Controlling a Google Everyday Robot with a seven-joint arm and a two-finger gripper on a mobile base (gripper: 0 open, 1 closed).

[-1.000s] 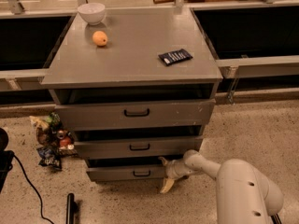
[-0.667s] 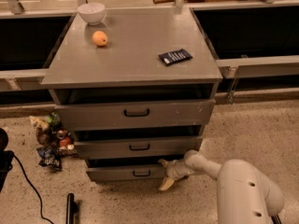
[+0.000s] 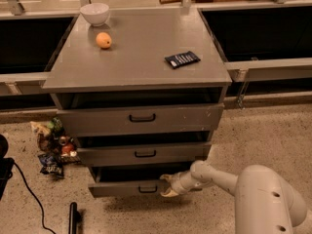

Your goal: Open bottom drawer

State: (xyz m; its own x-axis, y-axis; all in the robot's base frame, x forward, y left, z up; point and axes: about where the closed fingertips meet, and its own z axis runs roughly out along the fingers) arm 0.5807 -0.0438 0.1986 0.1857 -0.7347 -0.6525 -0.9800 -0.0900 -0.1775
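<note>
The bottom drawer [image 3: 126,188] is the lowest, narrowest grey front of the cabinet, with a small black bar handle [image 3: 147,189]. It stands slightly pulled out, with a dark gap above its front. My gripper [image 3: 168,185] reaches in from the lower right and sits at the drawer front just right of the handle. Its fingers [image 3: 170,193] are spread apart, one above and one below, against the panel. My white arm [image 3: 229,179] runs back to the right.
The middle drawer [image 3: 144,154] and top drawer [image 3: 141,118] sit above, each a little out. On the cabinet top are a white bowl [image 3: 94,13], an orange [image 3: 103,40] and a dark packet [image 3: 182,59]. Snack bags [image 3: 51,143] lie on the floor at left, beside a black cable [image 3: 29,199].
The bottom drawer front has come out a little toward me, and the gripper has moved with it. The objects on top have not moved.
</note>
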